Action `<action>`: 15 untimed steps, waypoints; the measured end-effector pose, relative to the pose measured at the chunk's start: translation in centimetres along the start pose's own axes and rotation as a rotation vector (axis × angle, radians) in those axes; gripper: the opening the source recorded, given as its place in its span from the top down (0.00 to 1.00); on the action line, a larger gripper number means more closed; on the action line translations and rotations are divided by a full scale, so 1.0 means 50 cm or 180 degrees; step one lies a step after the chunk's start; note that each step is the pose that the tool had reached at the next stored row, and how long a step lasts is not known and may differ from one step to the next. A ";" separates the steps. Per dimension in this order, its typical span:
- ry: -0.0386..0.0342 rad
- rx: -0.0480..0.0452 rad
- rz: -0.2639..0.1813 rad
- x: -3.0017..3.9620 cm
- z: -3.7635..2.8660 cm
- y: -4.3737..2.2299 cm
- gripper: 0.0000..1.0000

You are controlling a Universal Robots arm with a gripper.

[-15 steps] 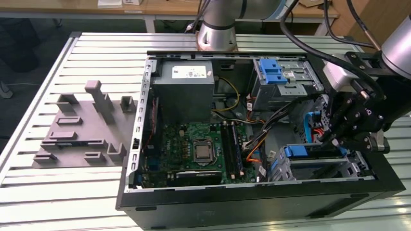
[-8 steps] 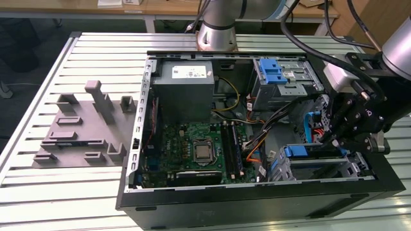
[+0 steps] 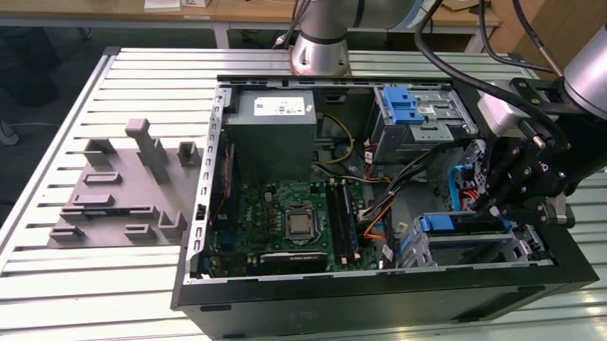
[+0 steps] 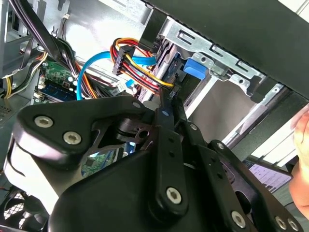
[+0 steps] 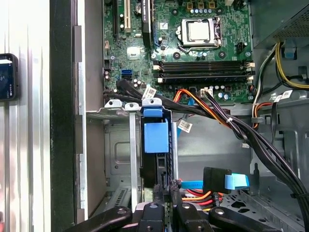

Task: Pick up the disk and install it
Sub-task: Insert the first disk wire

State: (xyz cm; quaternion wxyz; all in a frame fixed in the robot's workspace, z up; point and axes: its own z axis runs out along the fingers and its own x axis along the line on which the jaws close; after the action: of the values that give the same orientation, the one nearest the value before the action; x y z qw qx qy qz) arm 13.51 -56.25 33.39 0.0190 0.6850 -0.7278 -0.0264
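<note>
End effector point(image 3: 498, 206) closed on the disk point(image 5: 156, 145), which stands on edge, partway into the drive cage point(image 3: 474, 245) at the computer case's point(image 3: 379, 298) front corner. Risk: slight tilt jams the carrier on the cage rails, or it snags the nearby cables point(image 5: 203, 186).

The disk point(image 5: 155, 140) is seen standing on edge inside the open computer case point(image 3: 379, 298), slotted into the metal drive cage point(image 5: 118, 159) at the case's corner. Its blue plastic carrier, with a square blue tab, is turned toward the case's interior, just beside the motherboard point(image 5: 193, 43). In the exterior view its blue carrier end point(image 3: 438, 223) is visible in the same cage.
</note>
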 end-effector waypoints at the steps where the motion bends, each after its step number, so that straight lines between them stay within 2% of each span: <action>1: -0.0003 -0.0001 0.0000 0.000 0.000 0.000 0.84; 7: -0.0016 -0.0005 -0.0001 0.000 0.000 -0.002 0.84; 15: -0.0016 -0.0012 -0.0001 0.000 0.003 -0.003 0.84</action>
State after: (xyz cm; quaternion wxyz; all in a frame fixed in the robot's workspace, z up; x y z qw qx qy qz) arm 13.66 -56.24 33.21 0.0184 0.6850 -0.7277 -0.0294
